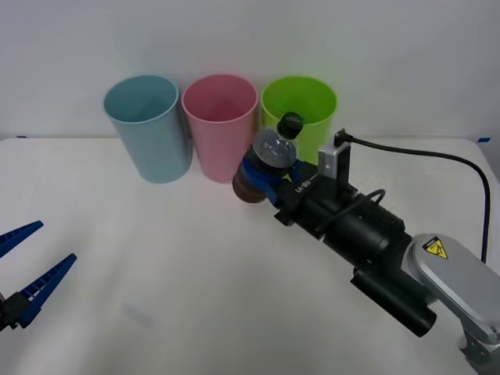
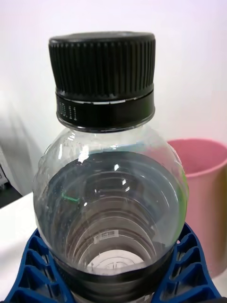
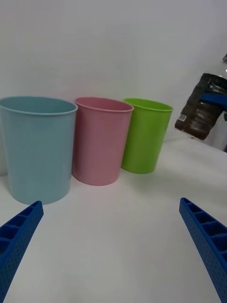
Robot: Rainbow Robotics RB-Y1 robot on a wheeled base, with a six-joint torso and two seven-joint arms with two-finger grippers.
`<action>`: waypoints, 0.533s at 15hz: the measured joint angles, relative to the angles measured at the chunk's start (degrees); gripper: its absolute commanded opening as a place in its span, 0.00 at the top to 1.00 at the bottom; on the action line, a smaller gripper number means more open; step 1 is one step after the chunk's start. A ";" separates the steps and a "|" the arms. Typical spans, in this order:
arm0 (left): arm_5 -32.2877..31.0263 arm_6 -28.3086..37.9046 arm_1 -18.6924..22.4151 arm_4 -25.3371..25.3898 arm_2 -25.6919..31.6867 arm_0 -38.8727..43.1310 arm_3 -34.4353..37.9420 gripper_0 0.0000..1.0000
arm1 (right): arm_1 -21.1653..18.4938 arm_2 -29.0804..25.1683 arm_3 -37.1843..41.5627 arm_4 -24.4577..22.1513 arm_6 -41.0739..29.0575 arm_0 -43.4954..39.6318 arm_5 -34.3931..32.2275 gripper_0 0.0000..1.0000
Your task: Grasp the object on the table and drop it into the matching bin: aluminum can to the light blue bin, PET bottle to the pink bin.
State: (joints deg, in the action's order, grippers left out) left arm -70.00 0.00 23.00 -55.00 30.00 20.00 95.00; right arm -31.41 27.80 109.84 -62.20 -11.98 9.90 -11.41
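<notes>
Your right gripper is clamping the PET bottle in the air, cap tilted up; the pink bin is standing just to its left. Your left gripper is waiting open.

The white tabletop fills the lower two thirds of the front view, meeting a pale wall along a line across the upper part of the frame. Three round tubs stand upright on it in a row at the upper centre, near that back edge: the light blue bin on the left, the pink bin touching or nearly touching it in the middle, and a lime green tub on the right, partly hidden.
</notes>
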 measured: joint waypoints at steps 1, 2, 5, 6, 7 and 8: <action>0.00 0.00 0.00 0.00 0.00 0.00 0.00 0.00 | -1.04 -0.19 0.82 0.04 -1.51 0.65 -0.01 1.00; 0.00 0.00 0.00 0.00 0.00 0.00 0.00 0.00 | -1.98 -0.44 1.36 0.04 -3.20 1.56 -0.01 1.00; 0.00 0.00 0.00 0.00 0.00 0.00 0.00 0.00 | -3.90 -1.39 1.61 0.00 -7.72 4.56 -0.02 1.00; 0.00 0.00 0.00 0.00 0.00 0.00 0.00 0.00 | -4.40 -1.74 1.61 0.04 -9.23 5.67 -0.02 1.00; 0.00 0.00 0.00 0.00 0.00 0.00 0.00 0.00 | -4.87 -1.92 1.60 0.05 -10.68 6.76 -0.02 1.00; 0.00 0.00 0.00 0.00 0.00 0.00 0.00 0.00 | -5.33 -1.93 1.52 0.05 -12.18 7.94 -0.02 1.00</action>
State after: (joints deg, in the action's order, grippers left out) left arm -70.00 0.00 23.00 -55.00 30.00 20.00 95.00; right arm -36.75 25.87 111.36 -62.15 -24.17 17.84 -11.43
